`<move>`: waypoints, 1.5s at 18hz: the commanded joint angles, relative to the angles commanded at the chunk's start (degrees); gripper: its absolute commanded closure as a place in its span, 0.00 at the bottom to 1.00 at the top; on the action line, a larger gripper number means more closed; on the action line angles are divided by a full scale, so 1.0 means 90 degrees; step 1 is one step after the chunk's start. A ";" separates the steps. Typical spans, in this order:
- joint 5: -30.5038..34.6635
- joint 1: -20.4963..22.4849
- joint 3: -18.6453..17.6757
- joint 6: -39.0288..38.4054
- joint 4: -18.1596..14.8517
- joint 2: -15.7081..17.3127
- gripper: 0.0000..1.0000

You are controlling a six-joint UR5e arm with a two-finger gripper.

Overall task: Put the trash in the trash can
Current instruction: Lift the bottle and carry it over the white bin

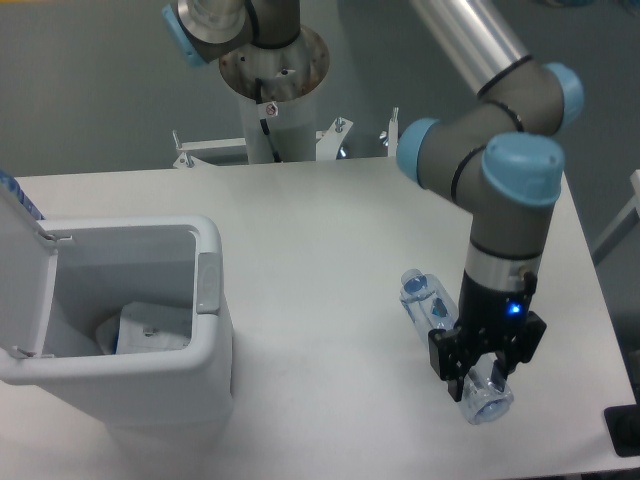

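Note:
The crushed clear bottle (425,300), bluish, hangs slanted over the right part of the table, its far end pointing up-left and its near end toward the front edge. My gripper (487,376) is shut on the bottle's lower half, and the arm comes down onto it from above. The white trash can (208,290) stands at the front left with its flip lid (20,270) swung open to the left. A whitish crumpled wrapper (150,330) lies at the bottom of the can. A wide stretch of table separates the gripper from the can.
The arm's white pedestal (275,95) rises behind the table's back edge. A dark object (625,430) sits at the front right corner. The table's right edge (590,260) runs close to the gripper.

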 joint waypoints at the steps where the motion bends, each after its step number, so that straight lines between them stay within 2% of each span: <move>1: -0.0205 0.0039 0.0049 0.0000 0.0010 0.0088 0.40; 6: -0.0616 0.0069 0.0244 -0.0186 0.0029 0.0439 0.40; 13: -0.0851 -0.0321 0.0557 -0.0225 0.0078 0.0898 0.40; 16: -0.0851 -0.0682 0.0625 -0.0254 0.0331 0.1055 0.40; 21: -0.0851 -0.1423 0.0606 -0.0215 0.0352 0.1299 0.40; 25: -0.0842 -0.2117 0.0528 -0.0176 0.0390 0.1319 0.40; 27: -0.0842 -0.2303 0.0489 -0.0059 0.0546 0.1261 0.40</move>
